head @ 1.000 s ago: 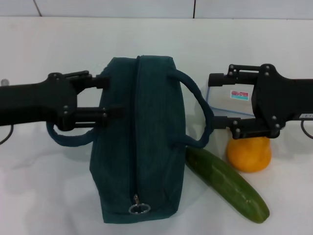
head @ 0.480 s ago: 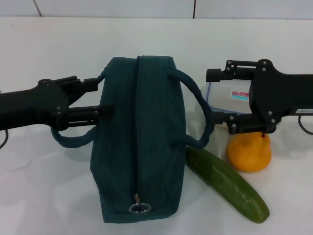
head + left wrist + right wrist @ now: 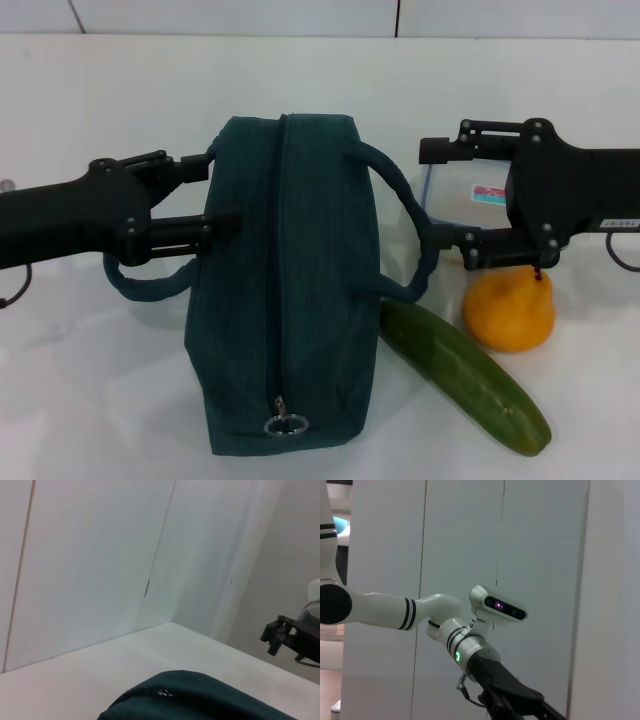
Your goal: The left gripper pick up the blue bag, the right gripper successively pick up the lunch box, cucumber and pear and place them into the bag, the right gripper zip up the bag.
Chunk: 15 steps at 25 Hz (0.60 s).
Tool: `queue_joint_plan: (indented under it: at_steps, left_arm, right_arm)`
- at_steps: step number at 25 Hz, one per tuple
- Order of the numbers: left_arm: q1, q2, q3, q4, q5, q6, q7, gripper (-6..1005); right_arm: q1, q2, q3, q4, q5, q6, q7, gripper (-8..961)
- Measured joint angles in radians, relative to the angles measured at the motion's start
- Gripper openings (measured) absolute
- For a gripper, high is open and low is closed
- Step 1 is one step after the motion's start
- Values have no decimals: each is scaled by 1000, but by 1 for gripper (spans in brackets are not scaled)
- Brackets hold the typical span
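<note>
Left gripper [image 3: 218, 190] has edged back toward the blue bag [image 3: 285, 290], fingers spread at its handle; right gripper [image 3: 440, 200] open above lunch box [image 3: 465, 205].

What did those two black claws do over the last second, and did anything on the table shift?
The left gripper wavered beside the dark teal fabric bag, gripping nothing. The right gripper shifted slightly, uncovering the orange-yellow pear's top. Bag, pear, long green cucumber and clear lunch box stayed put.

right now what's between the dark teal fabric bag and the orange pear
In the head view, the long green cucumber lies diagonally between the dark teal fabric bag and the orange pear.
</note>
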Motion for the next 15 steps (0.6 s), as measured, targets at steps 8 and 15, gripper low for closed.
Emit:
queue_joint_plan:
  at_steps: [8, 15]
  left_arm:
    - [-39, 4, -5, -102, -10, -18, 63, 745]
    - [-61, 1, 3, -141, -11, -21, 72, 524]
  right_arm:
    - [-7, 0, -2, 4, 0, 1, -1, 724]
    - [-10, 0, -3, 8, 0, 1, -1, 724]
